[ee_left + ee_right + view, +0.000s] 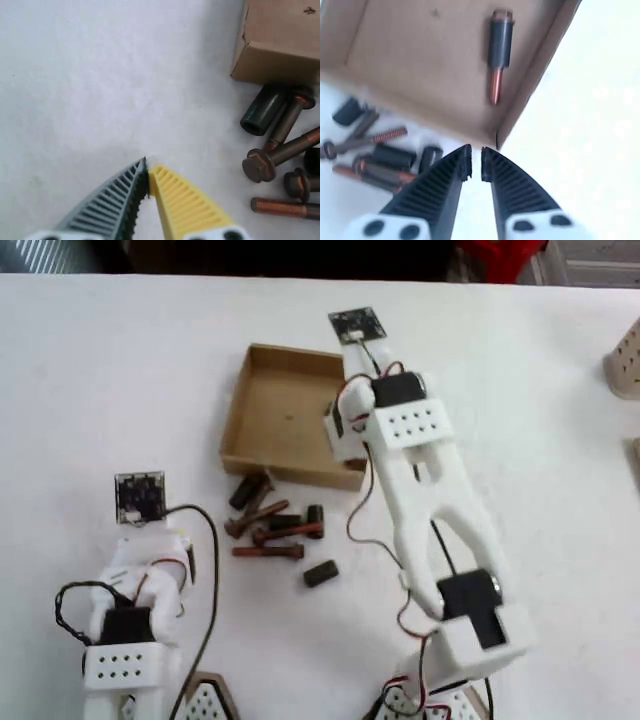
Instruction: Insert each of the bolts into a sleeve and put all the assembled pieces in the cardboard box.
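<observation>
The cardboard box point(285, 420) lies open at the table's middle. One bolt pushed through a black sleeve point(499, 47) lies inside it near a side wall. In front of the box sits a pile of copper bolts point(268, 537) and dark sleeves point(250, 490), with one sleeve point(320, 573) apart. My right gripper point(476, 162) hovers over the box's near corner point(495, 135), shut to a thin slit, holding nothing. My left gripper point(147, 175) is shut and empty over bare table, left of the pile; a sleeve point(262, 110) and bolts point(285, 152) lie beside it.
The right arm point(430, 500) stretches over the table to the box's right side. The left arm point(135, 610) stays low at the front left. A pale object point(625, 360) stands at the far right edge. White tabletop point(120, 370) spreads left of the box.
</observation>
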Tool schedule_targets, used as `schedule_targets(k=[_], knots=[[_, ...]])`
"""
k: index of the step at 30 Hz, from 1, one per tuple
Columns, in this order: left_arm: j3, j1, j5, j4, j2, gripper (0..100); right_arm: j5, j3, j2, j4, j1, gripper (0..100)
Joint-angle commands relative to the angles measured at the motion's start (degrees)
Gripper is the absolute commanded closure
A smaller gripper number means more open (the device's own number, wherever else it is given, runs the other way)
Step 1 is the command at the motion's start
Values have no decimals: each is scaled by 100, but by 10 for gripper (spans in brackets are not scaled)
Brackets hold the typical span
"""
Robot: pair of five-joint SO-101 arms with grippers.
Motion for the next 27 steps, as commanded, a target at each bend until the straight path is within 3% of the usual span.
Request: schedule_targets(k=[1,8,14,19,27], knots=[[-62,-75,-70,-132,-66,973,308,1029,-1226,-13,-136,981],[-53,-75,-70,-132,-66,973,369,3420,-2932,-497,-611,981],[-53,-75,-70,-132,-66,973,1934,4624,-3662,-752,-1631,981],[-53,-75,-70,-132,-66,973,2101,5160,-3802,-1244,-2088,975],[-53,-75,-70,-132,-66,973,3235,5451,-3802,-1411,-2299,742]])
